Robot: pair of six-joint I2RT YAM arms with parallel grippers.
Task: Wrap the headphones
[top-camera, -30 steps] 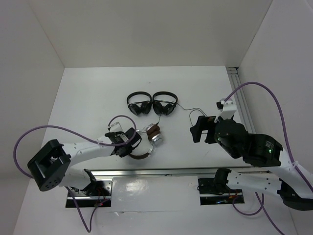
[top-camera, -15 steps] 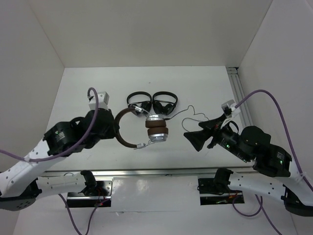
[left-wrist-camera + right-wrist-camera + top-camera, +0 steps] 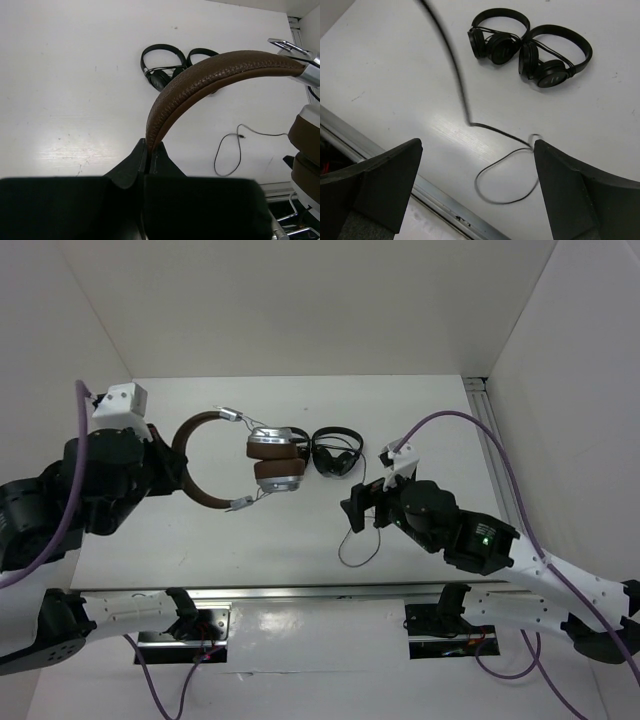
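My left gripper (image 3: 170, 468) is shut on the brown headband (image 3: 192, 462) of the headphones and holds them high above the table. The silver-and-brown earcups (image 3: 275, 462) hang to the right. In the left wrist view the jaws (image 3: 150, 150) pinch the headband (image 3: 215, 70), with both earcups (image 3: 307, 145) at the right edge. The thin black cable hangs down and ends in a loop on the table (image 3: 355, 548). My right gripper (image 3: 362, 505) is open and empty above that loop (image 3: 505, 170), with its fingers (image 3: 385, 185) wide apart either side of it.
Two smaller all-black headphones (image 3: 500, 37) (image 3: 555, 55) lie side by side at mid-table; from the top one (image 3: 337, 452) shows and the other is mostly hidden behind the earcups. A metal rail (image 3: 300, 590) runs along the near edge, another (image 3: 490, 440) along the right.
My left arm has lifted the headphones off the table and carried them up and to the left. My right gripper has moved left to above the cable loop.
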